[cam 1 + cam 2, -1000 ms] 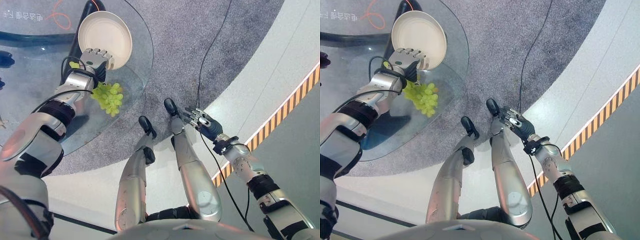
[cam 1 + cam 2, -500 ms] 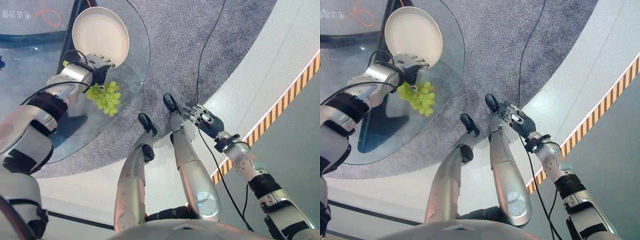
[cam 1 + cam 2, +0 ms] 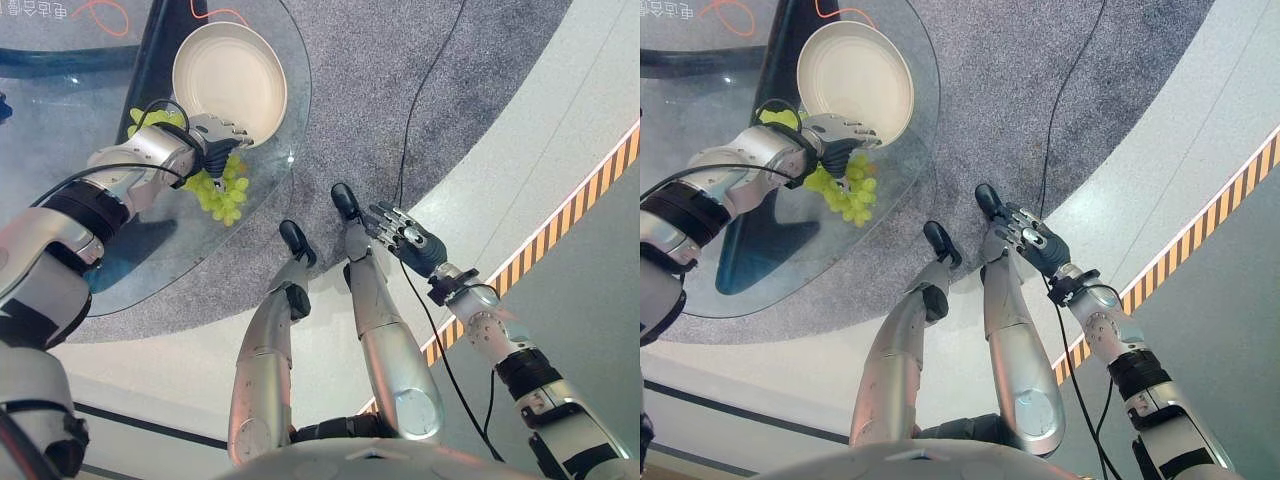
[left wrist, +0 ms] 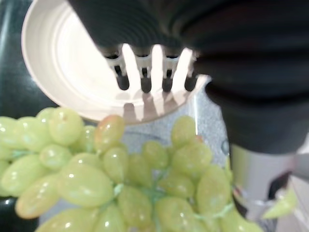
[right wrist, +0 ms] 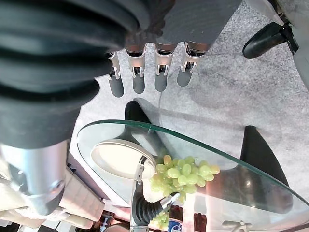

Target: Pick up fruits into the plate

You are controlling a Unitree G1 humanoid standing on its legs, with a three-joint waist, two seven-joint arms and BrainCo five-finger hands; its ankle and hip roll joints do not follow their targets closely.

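- The left hand's (image 3: 215, 140) fingers (image 4: 141, 72) were stretched out fairly straight and a little apart, their dark tips hanging over the near rim of the plate (image 3: 232, 70), curled round nothing
- Under that hand lay the bunch of green grapes (image 3: 222, 190), on the glass table (image 3: 180, 250) just beside the plate's near rim; in the left wrist view the grapes (image 4: 116, 179) sat below the fingertips and outside the plate (image 4: 63, 63)
- Whether the palm touched the grapes could not be told
- A second bit of green fruit (image 3: 150, 118) showed behind the left wrist, near the plate; what it was could not be made out
- The plate was cream-coloured and had nothing in it, near the table's edge over the grey carpet (image 3: 380, 90)
- The right hand (image 3: 408, 240) hung off to the side, well apart from the table, fingers (image 5: 138, 72) straight and spread, holding nothing
- A yellow-and-black striped line (image 3: 560, 215) ran across the floor beyond the right arm
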